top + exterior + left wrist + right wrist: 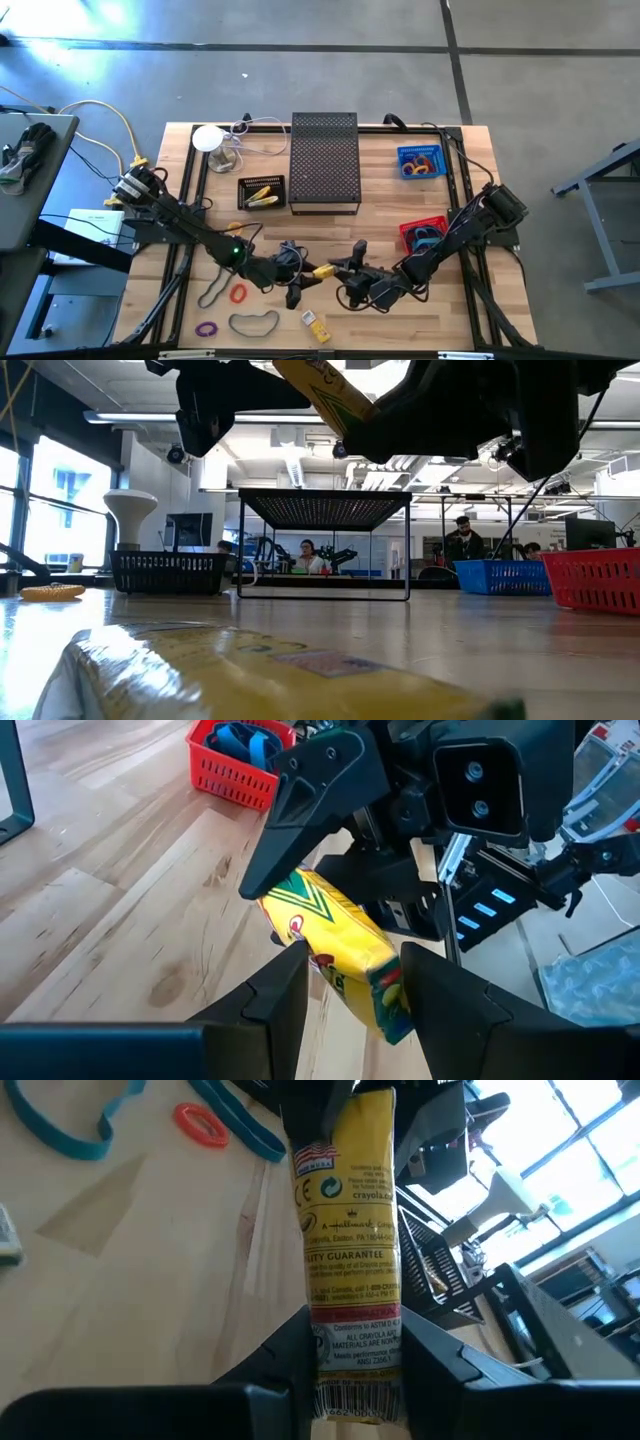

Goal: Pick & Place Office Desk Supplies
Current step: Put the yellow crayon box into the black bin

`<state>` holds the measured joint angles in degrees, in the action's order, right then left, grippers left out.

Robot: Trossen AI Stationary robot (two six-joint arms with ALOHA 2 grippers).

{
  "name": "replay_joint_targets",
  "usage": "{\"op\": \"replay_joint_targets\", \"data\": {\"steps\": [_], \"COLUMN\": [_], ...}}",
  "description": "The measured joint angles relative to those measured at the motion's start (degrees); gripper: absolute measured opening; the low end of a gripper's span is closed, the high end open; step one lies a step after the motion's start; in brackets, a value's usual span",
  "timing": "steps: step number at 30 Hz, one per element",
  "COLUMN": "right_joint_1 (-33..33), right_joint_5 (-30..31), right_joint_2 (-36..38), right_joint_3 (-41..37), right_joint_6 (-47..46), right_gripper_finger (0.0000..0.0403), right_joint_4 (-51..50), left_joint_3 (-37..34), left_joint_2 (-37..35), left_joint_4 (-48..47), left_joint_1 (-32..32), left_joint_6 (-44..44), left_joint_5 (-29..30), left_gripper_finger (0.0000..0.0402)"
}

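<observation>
Wooden counter (pixel 400 205), front centre, with an open workshop running on behind it.

Item: yellow crayon box (pixel 322 270), one slim printed carton. It is hanging clear above the counter between the two arms, its long axis running from one hand across to the other, roughly side to side along the front edge. In the low view it is showing as a tilted yellow bar (pixel 325 395) overhead.

Hands: left hand (pixel 345 982) is part open around one end, fingers not clamping the carton; right hand (pixel 352 1348) is clamping the opposite end, the barcode end. Both hands are meeting nose to nose, so neither is nearer; the carton is bridging them. A handover judged to be in progress, and it turns on one hand letting go along that shared axis.

Nearby on the counter: a second yellow box (pixel 314 323) lying near the front edge; a large dark band (pixel 254 322), an orange band (pixel 238 294) and a purple band (pixel 206 328) to the left arm's side.

Bins: red basket (pixel 424 235) beside the right arm; blue basket (pixel 420 161) farther back; black mesh tray (pixel 261 192) on the left; dark mesh stand (pixel 324 160) at centre back.
</observation>
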<state>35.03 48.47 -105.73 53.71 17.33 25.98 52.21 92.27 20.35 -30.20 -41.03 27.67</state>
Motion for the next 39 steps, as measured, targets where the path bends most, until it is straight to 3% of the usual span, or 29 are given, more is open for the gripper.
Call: {"op": "replay_joint_targets", "data": {"steps": [15, 27, 35, 39], "right_joint_1": [1.0, 1.8, 2.1, 3.2], "right_joint_5": [-0.8, -2.1, -3.3, -3.4], "right_joint_2": [0.0, 0.0, 0.0, 0.0], "right_joint_3": [0.0, 0.0, 0.0, 0.0], "right_joint_6": [-2.8, -4.1, -11.4, -12.2], "right_gripper_finger": [0.0104, 0.0105, 0.0107, 0.0128], "right_joint_4": [1.4, 3.4, 4.3, 5.6], "left_joint_3": [0.0, 0.1, 0.1, 0.1], "left_joint_2": [0.2, 0.3, 0.3, 0.3], "left_joint_4": [0.1, -0.3, -0.1, 0.0], "left_joint_1": [0.0, 0.0, 0.0, 0.0], "left_joint_6": [0.5, 0.3, 0.3, 1.8], "left_joint_5": [0.8, 0.8, 0.6, 0.3], "left_gripper_finger": [0.015, 0.0075, 0.0075, 0.0075]}}
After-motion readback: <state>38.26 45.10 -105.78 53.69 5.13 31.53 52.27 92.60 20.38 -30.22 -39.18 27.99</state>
